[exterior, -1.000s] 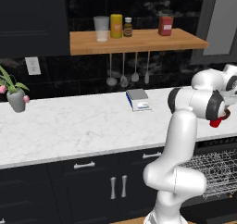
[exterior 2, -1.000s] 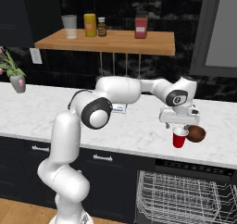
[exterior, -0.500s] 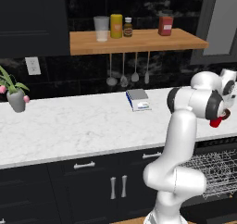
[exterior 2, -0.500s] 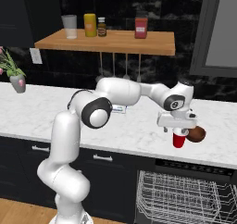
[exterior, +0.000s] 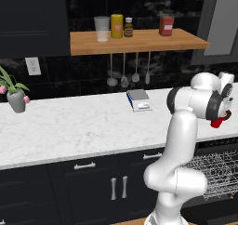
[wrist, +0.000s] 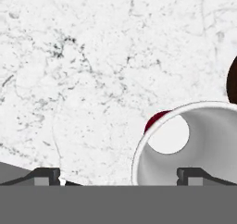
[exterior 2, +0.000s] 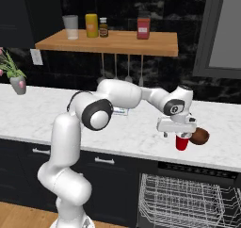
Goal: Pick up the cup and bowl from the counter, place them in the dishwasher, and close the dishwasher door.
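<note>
Gripper [exterior 2: 181, 134]: jaws spread wide, poised directly over red cup [exterior 2: 181, 142], nothing held; in hand view one fingertip [wrist: 196, 174] inside cup's white interior [wrist: 203, 144], other [wrist: 44, 176] outside over bare marble.
Cup: upright on white marble counter [exterior 2: 56, 111], near front edge, above dishwasher [exterior 2: 188, 201].
Bowl [exterior 2: 199, 136]: dark reddish-brown, just beside cup on far side from arm, apparently touching.
Dishwasher: open, silver wire rack exposed below counter; door itself hard to make out.
Step in hand: pinching cup wall.
Advice: descend straight, keep rim between fingers, close gently to avoid tipping cup or nudging bowl, lift vertically clear.
</note>
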You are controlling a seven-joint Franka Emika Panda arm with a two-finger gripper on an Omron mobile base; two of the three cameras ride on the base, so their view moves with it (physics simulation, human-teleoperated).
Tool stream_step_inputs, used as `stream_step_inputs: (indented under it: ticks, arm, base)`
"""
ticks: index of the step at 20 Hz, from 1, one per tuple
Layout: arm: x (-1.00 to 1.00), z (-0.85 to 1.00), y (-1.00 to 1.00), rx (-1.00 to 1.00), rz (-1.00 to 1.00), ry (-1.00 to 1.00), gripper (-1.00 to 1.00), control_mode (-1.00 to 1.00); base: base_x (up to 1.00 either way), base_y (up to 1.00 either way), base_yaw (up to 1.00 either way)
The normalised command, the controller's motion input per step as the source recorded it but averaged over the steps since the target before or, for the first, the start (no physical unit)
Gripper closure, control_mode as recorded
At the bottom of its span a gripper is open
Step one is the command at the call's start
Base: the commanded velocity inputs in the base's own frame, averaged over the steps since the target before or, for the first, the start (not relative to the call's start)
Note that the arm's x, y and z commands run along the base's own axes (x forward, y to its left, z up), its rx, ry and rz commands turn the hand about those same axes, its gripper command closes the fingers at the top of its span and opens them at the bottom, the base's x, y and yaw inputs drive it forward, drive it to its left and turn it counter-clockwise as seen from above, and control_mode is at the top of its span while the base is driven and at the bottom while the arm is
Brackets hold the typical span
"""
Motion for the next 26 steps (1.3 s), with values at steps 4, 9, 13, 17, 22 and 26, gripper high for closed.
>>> stream_step_inputs:
  ticks: [4, 9, 13, 17, 22, 26]
  arm:
    - [0.0, -0.13, 0.11, 0.0, 0.05, 0.03, -1.0, -1.0]
    - [0.22, -0.01, -0.18, 0.03, 0.0, 0.01, -1.0, -1.0]
    - [0.33, -0.16, 0.0, 0.0, 0.01, 0.01, -1.0, -1.0]
    - [0.21, -0.16, 0.01, 0.0, 0.0, 0.0, -1.0, -1.0]
    - [0.0, 0.0, 0.01, 0.0, 0.01, 0.01, 1.0, -1.0]
    - [-0.01, 0.0, 0.0, 0.0, 0.0, 0.01, 1.0, -1.0]
  base:
    - [0.0, 0.0, 0.0]
    - [0.0, 0.0, 0.0]
    - [0.0, 0.0, 0.0]
    - [0.0, 0.0, 0.0]
    - [0.0, 0.0, 0.0]
    - [0.0, 0.0, 0.0]
